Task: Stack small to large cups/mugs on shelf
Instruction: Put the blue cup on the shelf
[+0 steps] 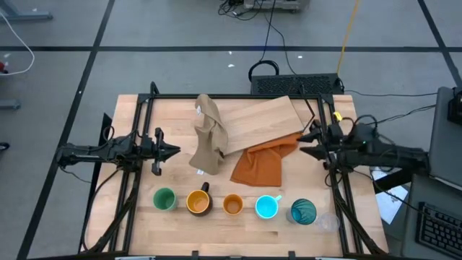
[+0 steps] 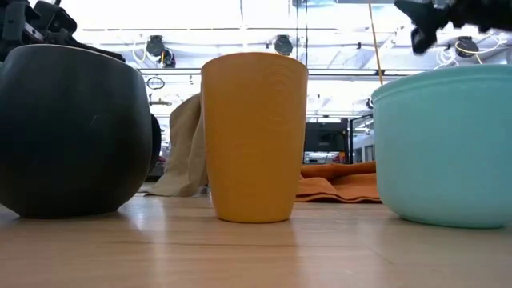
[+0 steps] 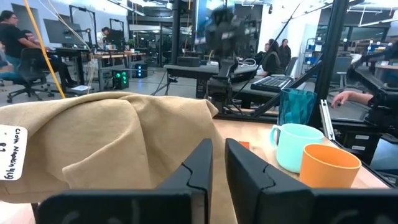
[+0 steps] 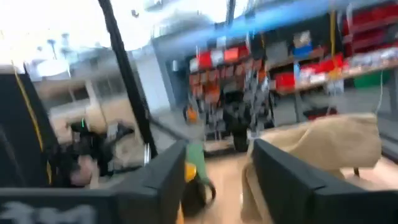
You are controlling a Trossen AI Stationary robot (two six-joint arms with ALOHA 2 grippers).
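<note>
Judged from how things lie, none of the stacking is done: every cup stands alone in a row along the near edge of the surface (image 1: pixel 137 115), and none is on the shelf (image 1: pixel 260 119).

At the far left of the scene the left gripper (image 1: pixel 173 152) hangs above the surface, well apart from the cups, its jaws nearly together with only a thin slit between them and nothing held. Just right of it a tan cloth (image 1: pixel 209 137) is heaped up over the shelf's left end.

Along the near row, left to right, stand the light green cup (image 1: pixel 164 199), the yellow mug (image 1: pixel 198 202) with its dark handle, the small orange cup (image 1: pixel 232 205), the bright cyan mug (image 1: pixel 267 207) and the tall teal tumbler (image 1: pixel 303 211); a faint clear glass (image 1: pixel 329 222) seems to sit just right of the tumbler, but it is hard to make out.

The shelf lies flat at the far middle, with an orange cloth (image 1: pixel 263 162) lying along its near right edge. Both cloths likely need clearing first.

At the right, the right gripper (image 1: pixel 304 149) hovers beside the orange cloth, jaws apart and empty.
</note>
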